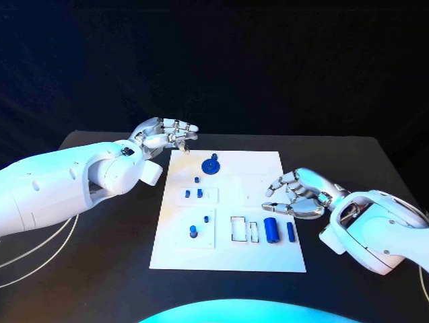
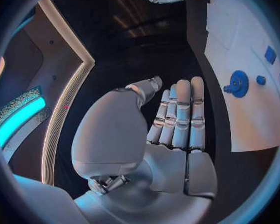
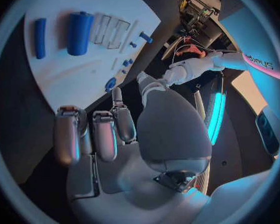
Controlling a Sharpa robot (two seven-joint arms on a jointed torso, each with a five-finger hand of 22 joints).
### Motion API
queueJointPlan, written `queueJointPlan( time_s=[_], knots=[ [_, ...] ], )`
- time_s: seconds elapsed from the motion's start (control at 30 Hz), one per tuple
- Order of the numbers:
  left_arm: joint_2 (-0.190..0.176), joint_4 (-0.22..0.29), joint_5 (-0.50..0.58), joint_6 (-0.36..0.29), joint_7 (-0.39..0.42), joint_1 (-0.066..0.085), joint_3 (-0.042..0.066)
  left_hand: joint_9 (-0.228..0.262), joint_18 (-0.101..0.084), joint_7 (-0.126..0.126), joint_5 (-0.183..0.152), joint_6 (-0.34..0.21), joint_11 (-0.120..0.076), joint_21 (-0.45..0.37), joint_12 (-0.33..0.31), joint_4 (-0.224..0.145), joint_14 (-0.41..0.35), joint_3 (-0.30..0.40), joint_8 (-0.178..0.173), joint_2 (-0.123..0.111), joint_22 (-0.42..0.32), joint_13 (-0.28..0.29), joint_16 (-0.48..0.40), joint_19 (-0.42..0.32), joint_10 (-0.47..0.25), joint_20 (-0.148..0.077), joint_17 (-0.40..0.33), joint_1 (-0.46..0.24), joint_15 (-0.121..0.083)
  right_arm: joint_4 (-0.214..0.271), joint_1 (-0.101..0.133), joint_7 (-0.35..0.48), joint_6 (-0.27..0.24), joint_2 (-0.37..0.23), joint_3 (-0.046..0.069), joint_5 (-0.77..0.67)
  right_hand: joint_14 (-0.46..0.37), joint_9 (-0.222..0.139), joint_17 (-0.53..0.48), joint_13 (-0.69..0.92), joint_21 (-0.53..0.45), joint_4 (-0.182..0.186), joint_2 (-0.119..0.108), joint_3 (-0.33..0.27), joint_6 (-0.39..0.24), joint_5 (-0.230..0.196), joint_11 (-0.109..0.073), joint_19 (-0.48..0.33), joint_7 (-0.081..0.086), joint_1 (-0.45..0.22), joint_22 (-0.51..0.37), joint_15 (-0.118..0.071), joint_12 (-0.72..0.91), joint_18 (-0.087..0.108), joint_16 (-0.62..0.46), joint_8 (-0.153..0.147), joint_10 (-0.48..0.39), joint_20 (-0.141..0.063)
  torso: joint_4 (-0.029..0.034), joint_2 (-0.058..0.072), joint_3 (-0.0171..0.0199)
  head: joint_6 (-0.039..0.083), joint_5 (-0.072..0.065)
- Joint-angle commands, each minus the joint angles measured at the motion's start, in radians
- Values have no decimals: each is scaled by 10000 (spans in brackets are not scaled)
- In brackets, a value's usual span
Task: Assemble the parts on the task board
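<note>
The white task board (image 1: 229, 259) lies in the middle of the black table. A blue gear (image 1: 211, 165) sits near its far edge, and several small blue pegs (image 1: 196, 180) stand below it. A thick blue cylinder (image 1: 271, 229) and a thin blue bar (image 1: 291, 231) lie near the front right, beside a rectangular slot (image 1: 238, 229). My left hand (image 1: 166, 138) hovers at the board's far left corner, fingers straight, holding nothing (image 2: 177, 119). My right hand (image 1: 297, 195) hangs over the board's right edge, fingers loosely bent and empty (image 3: 115, 134). The right wrist view shows the cylinder (image 3: 79, 32), the bar (image 3: 40, 37) and the gear (image 3: 110, 84).
A white cable (image 1: 40, 262) loops over the table's front left beside my left arm. Bare black table (image 1: 359, 161) surrounds the board on all sides. The left wrist view shows the gear (image 2: 238, 83) on the board (image 2: 239, 124).
</note>
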Motion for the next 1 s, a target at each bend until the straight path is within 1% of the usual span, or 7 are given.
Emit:
queueJointPlan(
  time_s=[0.03, 0.17, 0.3, 0.53, 0.63, 0.7, 1.0],
  knots=[
    [27, 12, 129, 303, 120, 6, 1, -13, 144, -9, 20, -65, 16, -79, 41, 58, -48, -22, 49, -4, -18, 11, -25, 56, -59, 7, -10, -92, 48, 113, -11, -994, 844, -292, -31, 265, 745, 68, 1059, 637, 148, 22, 75, -479, -32, 37, -12, 678, -35, -111, 2259, -17, 147, -170, 86, 158, 98, -10, -49, -33, 12, -30, -139],
    [21, 13, 135, 323, 131, 6, -7, -13, 144, -9, 20, -65, 16, -79, 41, 58, -48, -22, 49, -4, -18, 11, -25, 56, -59, 7, -10, -92, 48, 240, -36, -1586, 958, -621, -70, -381, 779, 314, 1243, 908, 489, 51, 385, -1458, 81, -43, -81, 764, -135, -88, 2341, -79, 363, -231, 162, 486, 275, -51, -46, -24, 16, -45, -222],
    [14, 20, 138, 322, 136, 5, -12, -13, 144, -9, 20, -65, 16, -79, 41, 58, -48, -22, 49, -4, -18, 11, -25, 56, -59, 7, -10, -92, 48, 310, -97, -2137, 1066, -736, -112, -972, 798, 505, 1348, 1014, 702, 63, 560, -2105, 126, -160, -131, 818, -178, -195, 2392, -111, 431, -270, 203, 610, 361, -83, -33, -21, 0, -59, -307],
    [-5, 57, 139, 323, 136, 5, -15, -13, 144, -9, 20, -65, 16, -79, 41, 58, -48, -22, 49, -4, -18, 11, -25, 56, -59, 7, -10, -92, 48, 111, -329, -2633, 986, -475, -138, -1615, 809, 594, 1407, 1057, 806, 71, 657, -2400, 139, -185, -146, 844, -196, -331, 2418, -123, 454, -290, 225, 653, 396, -94, -11, -11, -4, -81, -357],
    [-28, 81, 139, 320, 136, 5, -16, -13, 144, -9, 20, -65, 16, -79, 41, 58, -48, -22, 49, -4, -18, 11, -25, 56, -59, 7, -10, -92, 48, -3, -503, -2761, 960, -293, -142, -1756, 811, 635, 1418, 1056, 824, 73, 743, -2471, 184, -204, -159, 848, -214, -389, 2422, -132, 446, -293, 229, 691, 396, -100, -3, -4, -2, -62, -367],
    [-45, 95, 139, 315, 137, 5, -16, -13, 144, -9, 20, -65, 16, -79, 41, 58, -48, -22, 49, -4, -18, 11, -25, 56, -59, 7, -10, -92, 48, -68, -607, -2815, 952, -167, -143, -1832, 811, 635, 1418, 1056, 824, 73, 743, -2471, 184, -204, -159, 848, -214, -389, 2422, -132, 446, -293, 229, 691, 396, -100, -10, -3, -5, -83, -371],
    [-86, 128, 139, 319, 134, 6, -17, -13, 144, -9, 20, -65, 16, -79, 41, 58, -48, -22, 49, -4, -18, 11, -25, 56, -59, 7, -10, -92, 48, -349, -840, -2953, 1028, 251, -144, -2238, 816, 691, 1442, 1078, 888, 76, 799, -2587, 235, -218, -179, 864, -237, -500, 2438, -146, 456, -305, 239, 737, 414, -111, -18, -13, -10, -112, -341]
  ],
)
